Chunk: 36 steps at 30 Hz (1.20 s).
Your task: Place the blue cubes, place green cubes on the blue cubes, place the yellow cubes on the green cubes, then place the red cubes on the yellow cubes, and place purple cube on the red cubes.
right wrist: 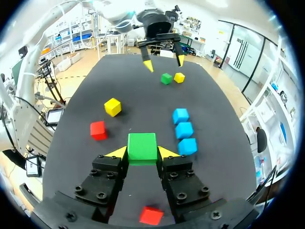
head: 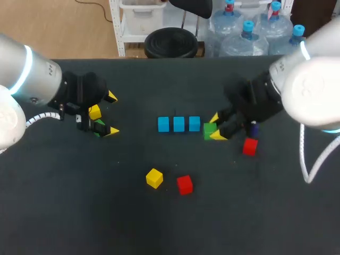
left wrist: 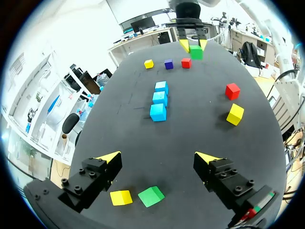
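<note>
Left arm: the left gripper [head: 112,113] hangs over the table's [head: 64,202] left part, jaws wide apart and gripping nothing. Under it, between the spread fingers but touching neither, lie the left yellow cube [left wrist: 121,197] and the left green cube [left wrist: 151,195], just beside each other. Centre: three blue cubes [head: 179,124] stand in a straight row, close together with narrow gaps, nothing on top of them. Nearer the robot, well apart from the row, sit the front yellow cube [head: 154,178] and the front red cube [head: 184,184], near each other. Right arm: the right gripper [right wrist: 142,152] is closed on the held green cube [right wrist: 142,147], one finger on each side face. This cube is just past the right end of the blue row. It is clear of the table. Beyond the fingers, the purple cube [head: 254,127] is partly hidden by the gripper, and the right red cube [head: 249,146] sits just beside it. Judgement: the blue layer looks laid, and the step in hand is the first green cube going onto the blue. The next move calls for keeping the green cube above the height of the blue tops, carrying it leftward over the row, squaring it to the cube below, lowering until seated, then opening. Approach from above so as not to push the row sideways.
</note>
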Each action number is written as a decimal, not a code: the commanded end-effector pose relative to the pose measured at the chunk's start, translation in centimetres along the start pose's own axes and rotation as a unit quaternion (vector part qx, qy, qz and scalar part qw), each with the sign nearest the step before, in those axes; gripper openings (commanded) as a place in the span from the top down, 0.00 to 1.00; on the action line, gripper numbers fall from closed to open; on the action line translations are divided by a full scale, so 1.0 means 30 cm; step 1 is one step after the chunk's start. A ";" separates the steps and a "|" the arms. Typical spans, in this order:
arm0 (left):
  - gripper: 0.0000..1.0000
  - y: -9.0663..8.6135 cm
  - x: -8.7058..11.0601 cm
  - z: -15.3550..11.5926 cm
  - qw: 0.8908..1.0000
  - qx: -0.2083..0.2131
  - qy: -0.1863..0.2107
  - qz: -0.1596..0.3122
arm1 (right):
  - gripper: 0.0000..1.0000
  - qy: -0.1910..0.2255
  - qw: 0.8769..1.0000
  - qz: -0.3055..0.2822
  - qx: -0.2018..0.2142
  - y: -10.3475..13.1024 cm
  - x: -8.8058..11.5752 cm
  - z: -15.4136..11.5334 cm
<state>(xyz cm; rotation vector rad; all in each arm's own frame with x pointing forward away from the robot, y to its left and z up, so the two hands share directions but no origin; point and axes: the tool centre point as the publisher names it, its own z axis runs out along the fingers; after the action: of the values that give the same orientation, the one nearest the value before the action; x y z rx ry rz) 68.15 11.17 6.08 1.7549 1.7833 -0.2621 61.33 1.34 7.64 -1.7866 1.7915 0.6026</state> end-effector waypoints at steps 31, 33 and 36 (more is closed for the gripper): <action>0.00 0.000 0.008 -0.002 1.000 0.000 -0.005 0.002 | 1.00 0.011 1.000 0.021 0.009 -0.289 -0.012 0.224; 0.00 0.000 0.008 -0.002 1.000 0.000 -0.005 0.002 | 1.00 0.012 1.000 0.023 0.010 -0.296 -0.005 0.226; 0.00 0.000 0.008 -0.002 1.000 0.000 -0.005 0.002 | 1.00 0.012 1.000 0.025 0.012 -0.303 0.001 0.229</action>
<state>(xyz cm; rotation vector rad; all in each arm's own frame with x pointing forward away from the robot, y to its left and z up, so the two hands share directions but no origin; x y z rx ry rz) 68.15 11.17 6.08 1.7548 1.7834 -0.2620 70.57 5.50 3.12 -1.7446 1.8579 0.5765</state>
